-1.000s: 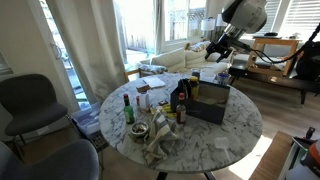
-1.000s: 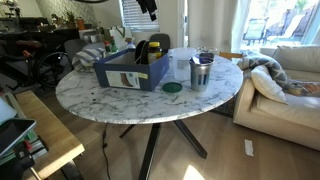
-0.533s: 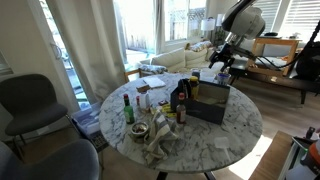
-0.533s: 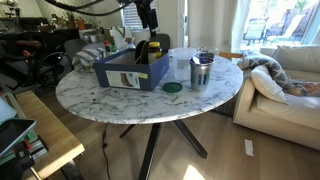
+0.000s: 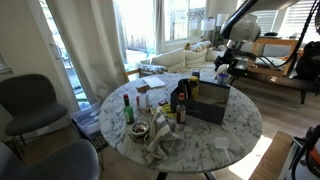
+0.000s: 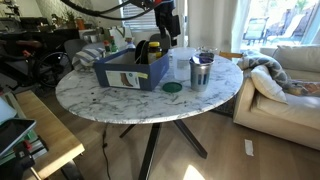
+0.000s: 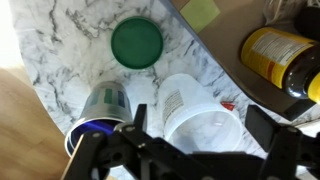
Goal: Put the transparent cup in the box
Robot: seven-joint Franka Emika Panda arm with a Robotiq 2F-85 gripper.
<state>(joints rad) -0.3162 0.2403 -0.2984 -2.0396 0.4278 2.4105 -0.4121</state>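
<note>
So in the wrist view the pincer [image 7: 198, 128] is wide open, one finger [image 7: 137, 122] on each side, hanging right over the transparent cup [image 7: 205, 115] and not touching it as far as I can see. The cup stands upright on the marble tabletop [image 7: 55, 45], open mouth up, still outside the box. Just beside it is a tumbler [image 7: 102, 102] with a printed label, and a bit beyond those two lies a round green lid [image 7: 136, 43], flat on the marble. Off to the other side there's a jar with a yellow lid [image 7: 272, 52]. In an exterior view the clear cup [image 6: 179, 68] sits between the navy box [image 6: 125, 72] and the tumbler, close to the box's end wall, with the green lid nearer the tabletop's edge. The pincer [image 6: 166, 33] is well above the cup there, pointing down. In the other exterior shot the box [image 5: 210, 105] sits near some bottles [image 5: 128, 108], and the pincer [image 5: 224, 66] hangs above its far end.
</note>
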